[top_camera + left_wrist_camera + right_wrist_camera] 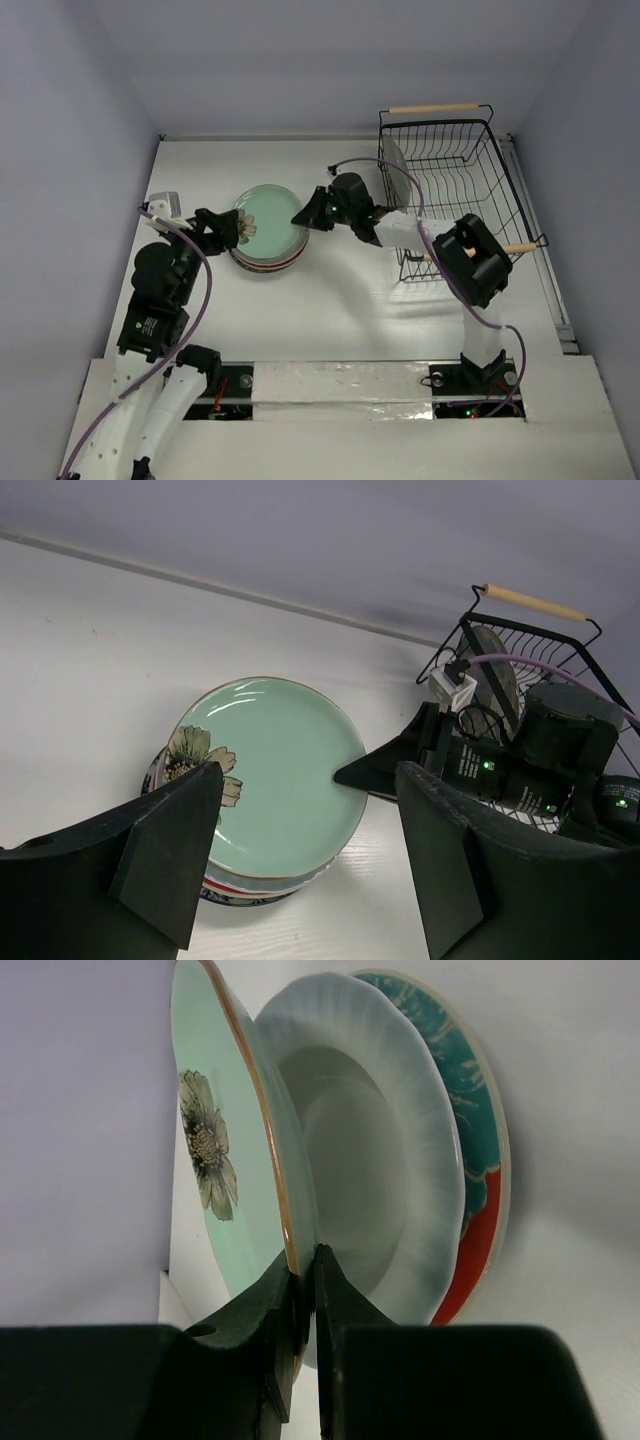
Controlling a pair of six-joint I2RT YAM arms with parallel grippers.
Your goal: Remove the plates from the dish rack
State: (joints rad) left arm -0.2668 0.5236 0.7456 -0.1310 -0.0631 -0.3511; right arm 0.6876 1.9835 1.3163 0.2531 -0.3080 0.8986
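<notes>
A stack of plates [268, 260] lies on the table left of centre, with the pale mint green plate [270, 212] with a flower on top. My right gripper [303, 213] is shut on this plate's right rim. In the right wrist view [307, 1260] the jaws clamp the mint plate [215, 1140], with the plain white plate [370, 1160] and the teal-and-red plate [482, 1130] under it. My left gripper [238, 230] is open and empty over the stack's left edge; in its own view [310, 815] it straddles the mint plate [275, 770]. The black wire dish rack [436, 122] stands at the back right and holds one pale plate [393, 165] upright.
A small white box [163, 205] sits on the left arm's wrist. The right arm [470, 255] reaches across the front of the rack. Walls close in the table at the back and sides.
</notes>
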